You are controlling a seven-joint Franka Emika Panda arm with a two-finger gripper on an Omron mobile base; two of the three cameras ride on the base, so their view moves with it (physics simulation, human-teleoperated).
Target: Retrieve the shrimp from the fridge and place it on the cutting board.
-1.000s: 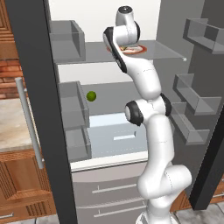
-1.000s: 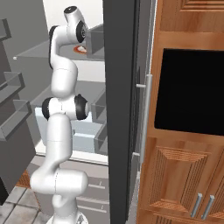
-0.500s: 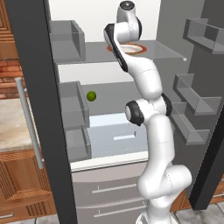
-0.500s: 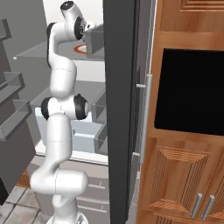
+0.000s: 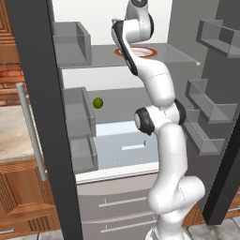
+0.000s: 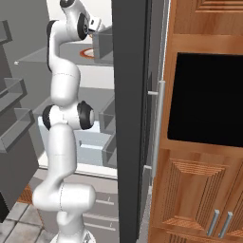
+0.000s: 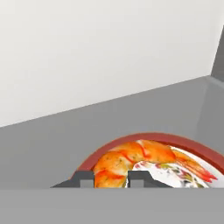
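- The shrimp (image 7: 131, 159) lies on a red-rimmed plate (image 7: 183, 142) on the fridge (image 5: 140, 96) top shelf (image 5: 178, 56).
- Jaws stand apart, tips astride the shrimp's end (actual contact unclear).

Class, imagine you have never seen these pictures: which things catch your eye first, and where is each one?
The tall white arm rises into the open fridge, reaching to its upper shelf. There an orange shrimp lies on a red-rimmed plate, with the end effector right at it. A small green ball sits on the shelf below.
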